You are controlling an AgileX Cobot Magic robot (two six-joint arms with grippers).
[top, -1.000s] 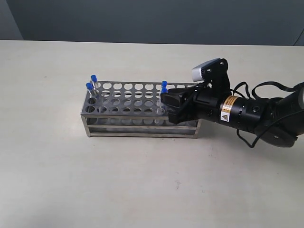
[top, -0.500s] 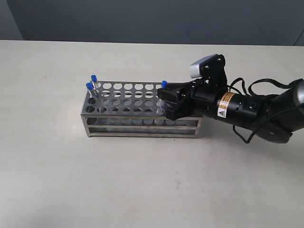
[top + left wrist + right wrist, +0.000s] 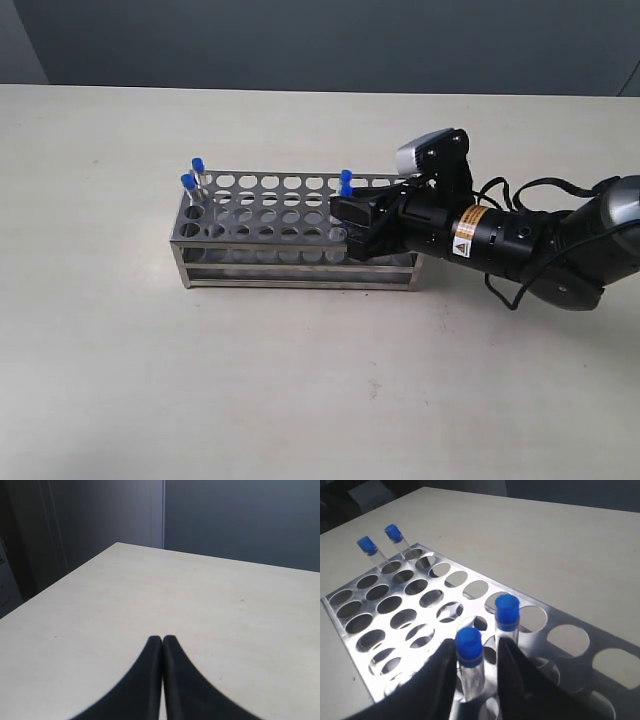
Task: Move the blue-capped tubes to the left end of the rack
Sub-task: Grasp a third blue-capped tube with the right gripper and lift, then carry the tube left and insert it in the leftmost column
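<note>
Blue-capped clear tubes [image 3: 197,165] are seated in the long silvery perforated rack [image 3: 270,215] at the middle of the bench [image 3: 300,390]. One [image 3: 469,652] is flanked by the right end effector [image 3: 476,649], though clamping cannot be told. The left end effector [image 3: 162,640] is pressed together.

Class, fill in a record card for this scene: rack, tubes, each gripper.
Rack: silvery metal, many holes, on table
Tubes at left end: two, blue caps
Other tubes: two, further right
Right gripper: open, fingers astride one of them
Left gripper: shut, over the table
</note>
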